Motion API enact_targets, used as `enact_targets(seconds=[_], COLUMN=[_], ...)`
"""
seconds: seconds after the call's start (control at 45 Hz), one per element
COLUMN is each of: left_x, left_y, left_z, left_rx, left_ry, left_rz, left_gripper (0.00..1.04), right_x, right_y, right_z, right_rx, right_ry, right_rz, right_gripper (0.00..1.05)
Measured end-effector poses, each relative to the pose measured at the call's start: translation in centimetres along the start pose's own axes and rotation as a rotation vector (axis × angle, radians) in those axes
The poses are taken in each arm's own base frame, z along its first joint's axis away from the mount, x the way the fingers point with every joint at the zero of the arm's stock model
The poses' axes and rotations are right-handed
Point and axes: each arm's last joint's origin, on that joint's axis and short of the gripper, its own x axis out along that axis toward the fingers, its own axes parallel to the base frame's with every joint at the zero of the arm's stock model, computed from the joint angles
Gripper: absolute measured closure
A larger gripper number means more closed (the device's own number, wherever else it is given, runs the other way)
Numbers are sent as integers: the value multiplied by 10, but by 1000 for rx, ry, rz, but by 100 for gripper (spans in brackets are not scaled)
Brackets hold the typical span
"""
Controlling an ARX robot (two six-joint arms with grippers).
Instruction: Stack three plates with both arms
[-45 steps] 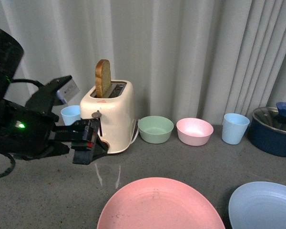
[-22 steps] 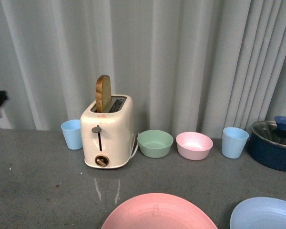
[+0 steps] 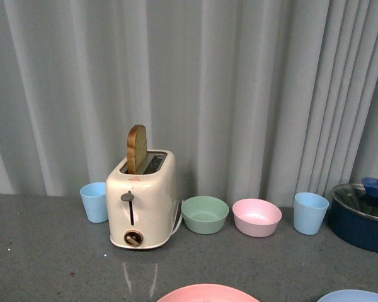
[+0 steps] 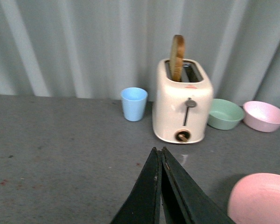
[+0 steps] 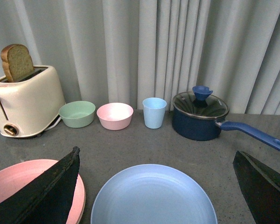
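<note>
Behind 2 plates (image 3: 208,294) (image 3: 359,297) stand, left to right: left cup (image 3: 94,202), toaster (image 3: 143,200), 2 bowls (image 3: 205,214) (image 3: 256,217), right cup (image 3: 310,213), pot (image 3: 360,217).

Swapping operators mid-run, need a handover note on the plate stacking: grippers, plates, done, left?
Left gripper: shut, empty, above bare table.
Right gripper: open wide, empty, facing the light blue plate.
The pink plate lies flat beside the blue one. A paler rim under its edge may be the cream plate; cannot confirm.
Done: at most one stacking step.
Left: set the light blue plate onto the pink plate and check for the cream plate.
</note>
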Motion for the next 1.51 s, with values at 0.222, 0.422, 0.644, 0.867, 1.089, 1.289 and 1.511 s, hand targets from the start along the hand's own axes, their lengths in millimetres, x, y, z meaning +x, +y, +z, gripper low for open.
enact_targets(seconds=[0.222, 0.422, 0.644, 0.867, 1.089, 1.289, 1.511], left_x=[-19, -30, -40, -48, -53, -57, -61], left_y=[7, 7, 7, 7, 7, 7, 7], left_z=[-7, -13, -9, -7, -7, -8, -8], left_rx=[0, 0, 0, 0, 0, 0, 0], left_ry=[-2, -22, -37, -41, -40, -41, -41], left_rz=[17, 13, 13, 13, 13, 13, 13], left_gripper=[101, 101, 101, 101, 101, 101, 101], right_x=[0, 0, 0, 0, 0, 0, 0], right_y=[0, 0, 0, 0, 0, 0, 0], right_z=[0, 0, 0, 0, 0, 0, 0], right_rx=[0, 0, 0, 0, 0, 0, 0], right_ry=[0, 0, 0, 0, 0, 0, 0], right_rz=[0, 0, 0, 0, 0, 0, 0], right_gripper=[7, 7, 7, 7, 7, 7, 7])
